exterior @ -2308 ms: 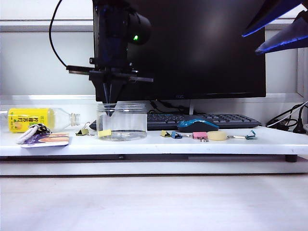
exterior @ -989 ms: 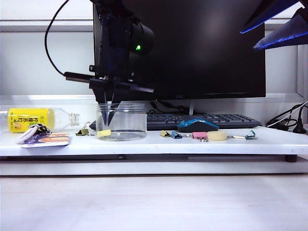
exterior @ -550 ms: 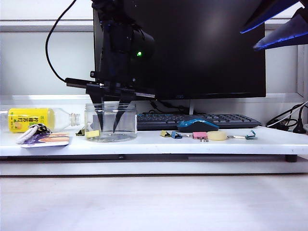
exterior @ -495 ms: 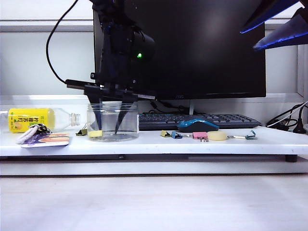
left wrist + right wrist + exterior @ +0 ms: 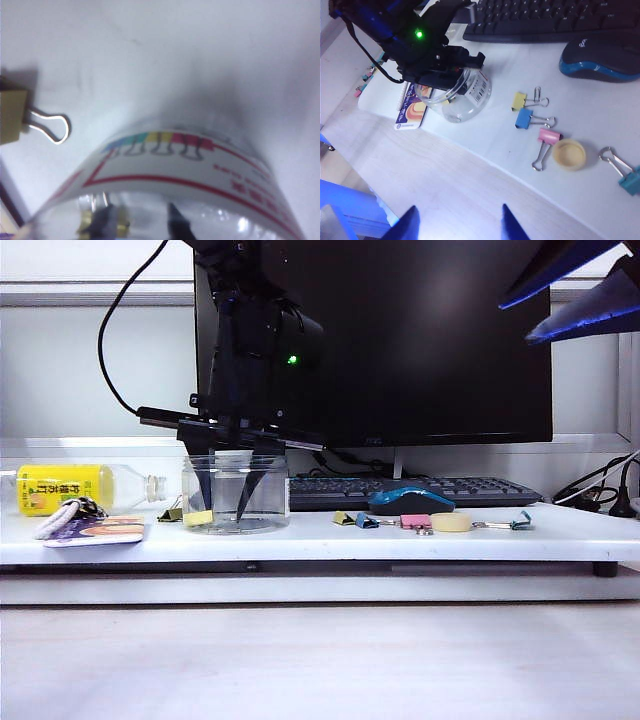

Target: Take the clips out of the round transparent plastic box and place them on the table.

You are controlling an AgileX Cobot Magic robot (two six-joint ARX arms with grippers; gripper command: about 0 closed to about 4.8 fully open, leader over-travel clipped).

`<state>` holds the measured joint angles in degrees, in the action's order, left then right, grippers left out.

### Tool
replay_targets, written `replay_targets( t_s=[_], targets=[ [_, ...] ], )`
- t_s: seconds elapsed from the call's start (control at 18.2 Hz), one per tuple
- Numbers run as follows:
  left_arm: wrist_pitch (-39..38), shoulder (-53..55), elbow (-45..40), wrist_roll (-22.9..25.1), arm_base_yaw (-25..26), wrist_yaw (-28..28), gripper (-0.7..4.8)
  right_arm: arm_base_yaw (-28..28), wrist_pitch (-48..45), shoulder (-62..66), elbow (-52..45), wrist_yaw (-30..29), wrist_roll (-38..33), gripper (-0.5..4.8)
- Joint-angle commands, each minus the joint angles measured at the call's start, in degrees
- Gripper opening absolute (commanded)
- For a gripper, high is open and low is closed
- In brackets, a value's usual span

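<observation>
The round transparent plastic box (image 5: 236, 495) stands on the white table (image 5: 500, 538), left of centre; it also shows as the box (image 5: 470, 97). My left gripper (image 5: 224, 508) reaches down into it, open, fingers apart. One pale-yellow clip (image 5: 197, 518) lies on the box's floor beside one finger, not between the two. In the left wrist view the gripper (image 5: 137, 207) shows through the labelled box wall (image 5: 190, 165), with that clip (image 5: 92, 225) at a fingertip. Another clip (image 5: 12, 117) lies outside the box, and one more clip (image 5: 343, 518) rests further right. My right gripper (image 5: 460, 225) hovers high, open and empty.
A yellow-labelled bottle (image 5: 60, 488) and a printed card (image 5: 95, 530) lie left of the box. A keyboard (image 5: 420, 488), mouse (image 5: 410, 500), blue clip (image 5: 366, 521), pink clip (image 5: 415, 522), cream lump (image 5: 451, 523) and teal clip (image 5: 520, 521) sit to the right. A monitor (image 5: 420, 340) stands behind.
My left gripper has gone from shut to open inside the box and sunk a little. The box has slid left with the clip in it. The right arm has stayed still.
</observation>
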<state>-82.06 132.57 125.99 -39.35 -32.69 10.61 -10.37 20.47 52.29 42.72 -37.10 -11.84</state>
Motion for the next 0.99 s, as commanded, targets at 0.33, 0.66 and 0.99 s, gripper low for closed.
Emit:
replay_targets(
  t_s=[0.33,0.66,0.99],
  targets=[
    [-0.33,0.24,0.11,0.39,-1.09,2.67,1.42,0.00,-1.01,-0.09,0.13,-0.11,0.26,2.12],
    [-0.33,0.15,0.24,1.31,-1.36,3.41,1.41,0.00,-1.01,-0.09,0.13,-0.33,0.28,2.12],
    [-0.31,0.13,2.47,1.44,-1.40,3.78,1.41,0.00,-1.03,-0.09,0.13,-0.33,0.28,2.12]
  ],
)
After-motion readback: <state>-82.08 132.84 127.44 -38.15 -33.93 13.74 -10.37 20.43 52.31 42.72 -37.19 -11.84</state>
